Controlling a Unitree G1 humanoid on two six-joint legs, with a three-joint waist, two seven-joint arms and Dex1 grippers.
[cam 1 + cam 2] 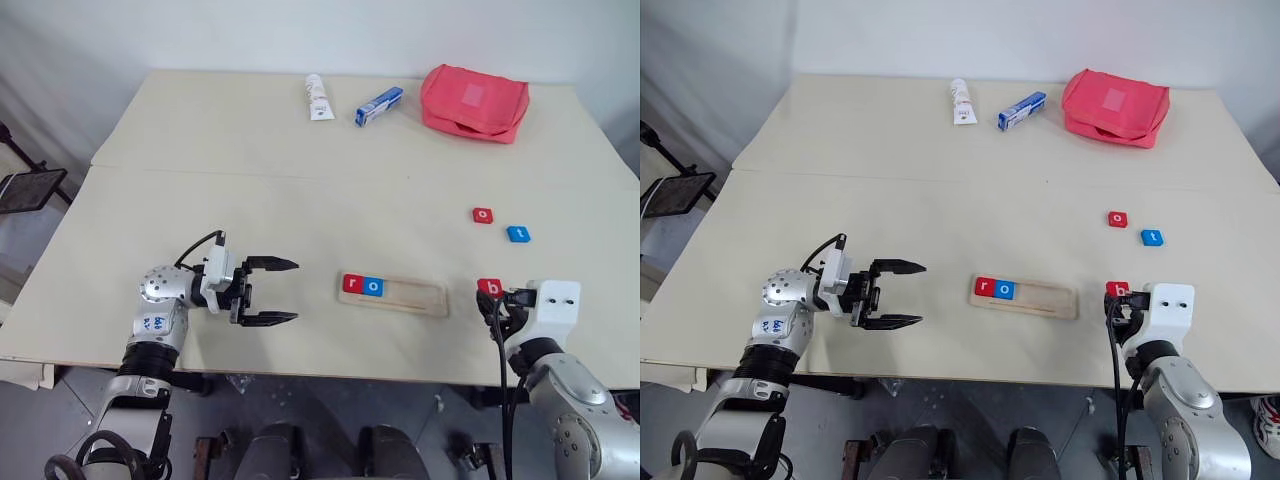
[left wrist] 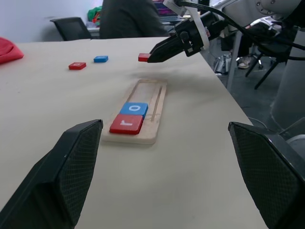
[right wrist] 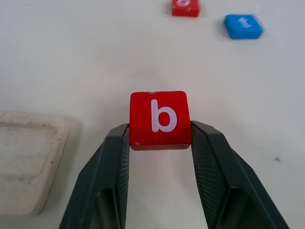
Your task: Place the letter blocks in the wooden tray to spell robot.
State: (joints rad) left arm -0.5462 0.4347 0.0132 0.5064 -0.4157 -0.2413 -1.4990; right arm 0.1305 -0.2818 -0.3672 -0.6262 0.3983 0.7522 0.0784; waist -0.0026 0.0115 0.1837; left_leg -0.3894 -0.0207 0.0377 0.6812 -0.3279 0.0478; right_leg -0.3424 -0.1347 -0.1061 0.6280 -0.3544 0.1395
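pale beige table (image 1: 300,200) with a seam across, white wall behind, office chairs beyond its edge. wooden tray (image 1: 392,295) near the front edge, holding red r block (image 1: 352,284) and blue o block (image 1: 373,287) side by side at its left end. right fingers (image 3: 159,143) clamped on red b block (image 3: 159,119), just right of the tray. red o block (image 1: 483,215) and blue t block (image 1: 517,234) lying farther back. left fingers (image 1: 272,291) spread apart, empty, left of the tray. white tube (image 1: 318,97), blue-and-white box (image 1: 379,106), red pouch (image 1: 474,102) along the far side.
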